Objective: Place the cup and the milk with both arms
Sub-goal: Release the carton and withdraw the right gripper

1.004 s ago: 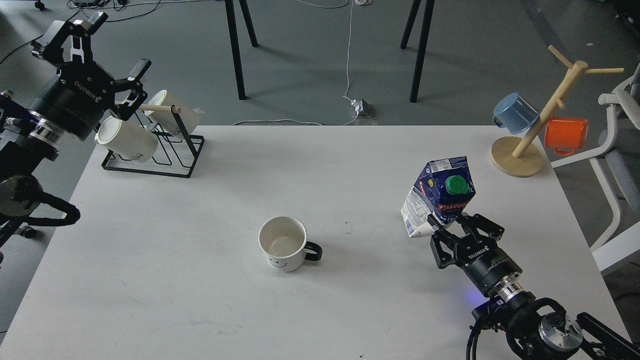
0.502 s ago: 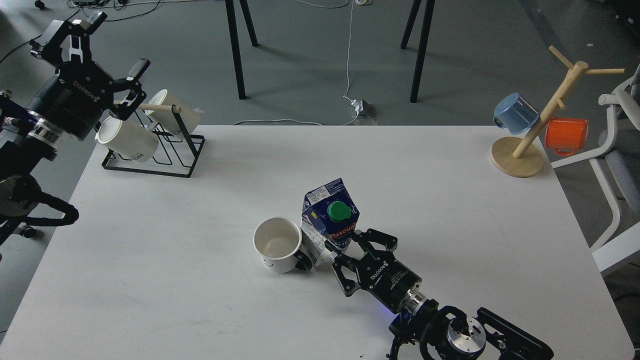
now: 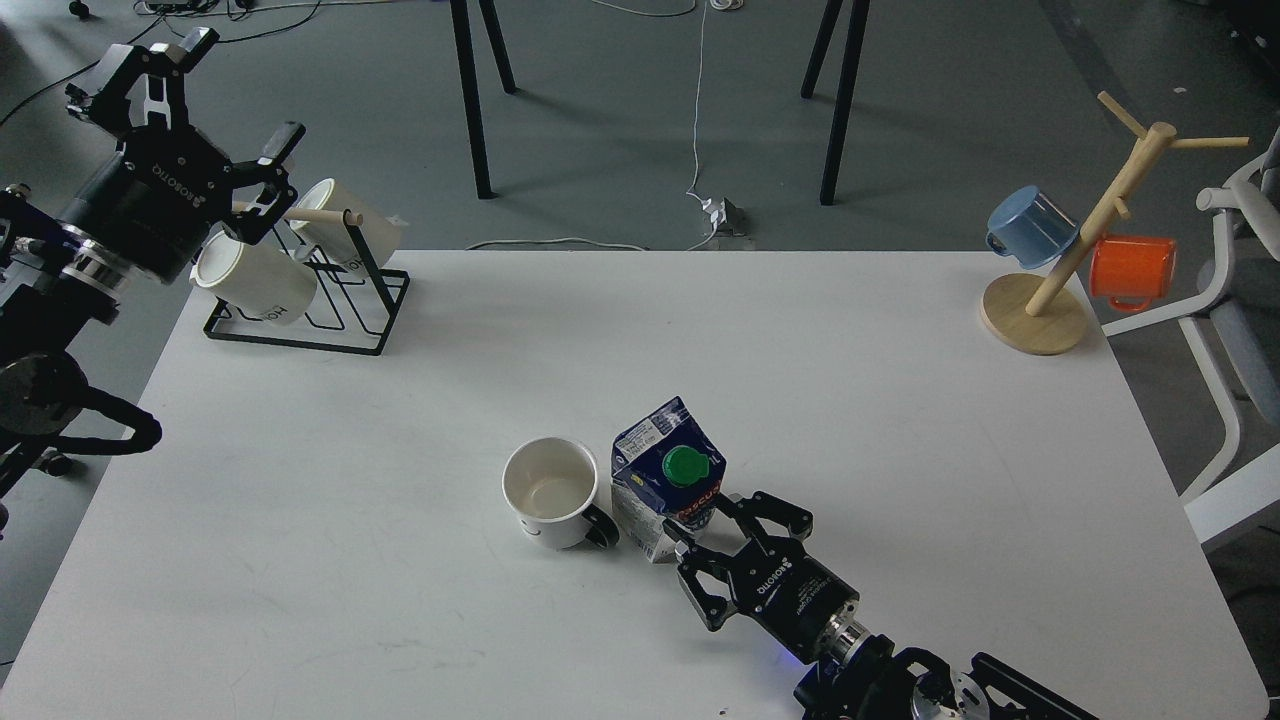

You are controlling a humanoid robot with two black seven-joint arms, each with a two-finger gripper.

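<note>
Table (image 3: 900,400) carries both task items near its front middle: milk (image 3: 668,482) stands upright just beside cup (image 3: 553,492), apparently touching its handle. Placement looks nearly done; release remains. Right gripper (image 3: 722,540) has fingers around the carton's base, contact unclear. Left gripper (image 3: 225,120) hovers off the table's far-left corner, fingers apart, empty. The cup's smiley face is barely visible.

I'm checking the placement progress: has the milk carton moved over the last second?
Yes. The milk carton has moved left, away from the wooden mug tree, and now stands beside the cup.
</note>
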